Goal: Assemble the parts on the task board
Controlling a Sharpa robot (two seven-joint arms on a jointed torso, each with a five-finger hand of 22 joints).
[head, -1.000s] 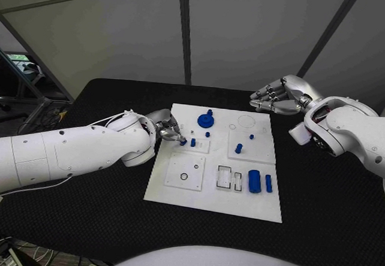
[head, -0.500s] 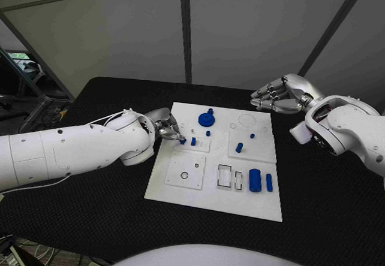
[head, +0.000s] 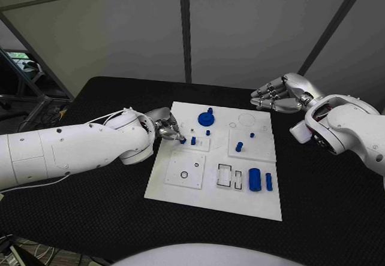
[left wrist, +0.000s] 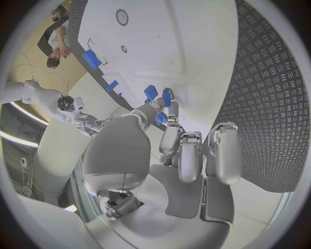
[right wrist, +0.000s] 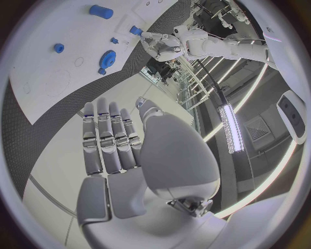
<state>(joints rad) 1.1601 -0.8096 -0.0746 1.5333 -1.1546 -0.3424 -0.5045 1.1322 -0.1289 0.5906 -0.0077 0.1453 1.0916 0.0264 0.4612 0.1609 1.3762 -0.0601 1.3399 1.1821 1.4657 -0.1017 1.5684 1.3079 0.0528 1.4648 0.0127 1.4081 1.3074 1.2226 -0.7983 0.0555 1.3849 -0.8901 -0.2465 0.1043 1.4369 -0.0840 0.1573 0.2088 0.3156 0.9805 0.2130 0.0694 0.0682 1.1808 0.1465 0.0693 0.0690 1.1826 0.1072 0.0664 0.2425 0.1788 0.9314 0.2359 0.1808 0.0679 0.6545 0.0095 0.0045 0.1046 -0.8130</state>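
One task board [head: 215, 200] on the desk [head: 327, 206]: a small blue part [head: 182, 141] at its left edge is being pinched by left hand [head: 165, 127] fingers; right hand [head: 280, 95] beyond its far-right corner, fingers curled, empty.

One high camera, two riding the wrists.

The head view looks steeply down on the table [head: 84, 223] from above, taking in the whole task board [head: 215, 194]. The left wrist camera sits close behind the left hand [left wrist: 188, 150], facing the board's edge; the right wrist camera sits behind the right hand [right wrist: 113, 145], farther off. All three share the board.
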